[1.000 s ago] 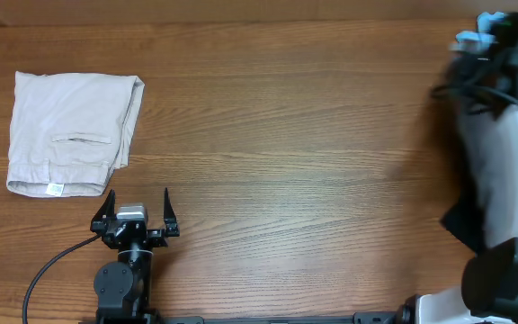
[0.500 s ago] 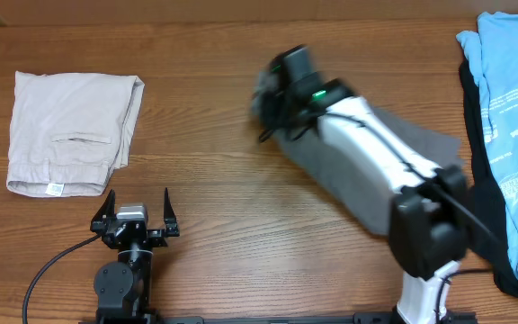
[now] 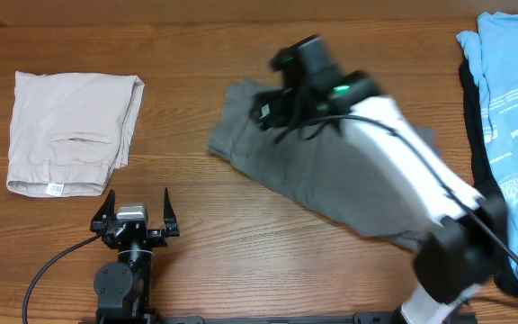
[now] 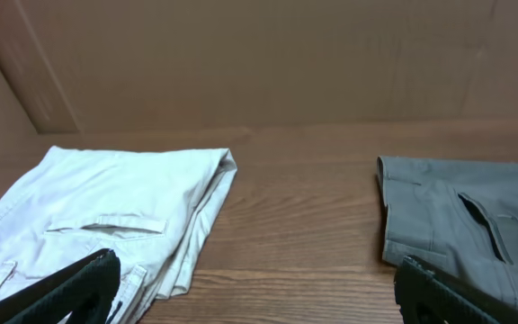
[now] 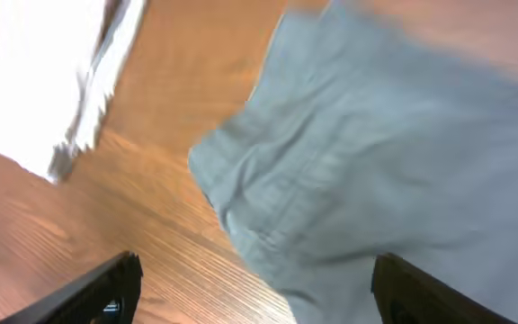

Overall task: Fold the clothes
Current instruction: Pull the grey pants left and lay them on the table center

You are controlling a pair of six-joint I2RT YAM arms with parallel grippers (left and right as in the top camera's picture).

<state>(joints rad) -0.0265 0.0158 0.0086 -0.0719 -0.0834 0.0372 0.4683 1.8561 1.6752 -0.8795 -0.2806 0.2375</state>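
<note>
The clothes, dark grey shorts (image 3: 286, 171), lie spread and rumpled on the middle of the table, with the waistband end toward the left. Their slit pocket shows in the left wrist view (image 4: 461, 216). My right gripper (image 3: 268, 112) hovers over their far left corner. In the right wrist view its jaws stand wide open (image 5: 257, 261) above the grey shorts (image 5: 376, 162), with nothing between them. My left gripper (image 3: 138, 193) rests open near the front edge, left of the shorts and clear of them (image 4: 254, 265).
Folded pale beige shorts (image 3: 70, 130) with a white tag lie at the far left (image 4: 106, 216). A light-blue shirt (image 3: 511, 108) lies on a dark garment (image 3: 471, 99) at the right edge. Bare wood separates the beige shorts from the grey ones.
My right arm swung from the right edge to the table's middle, bringing the grey shorts along. Its jaws then opened and the shorts now lie spread on the wood. The left arm stayed still.
</note>
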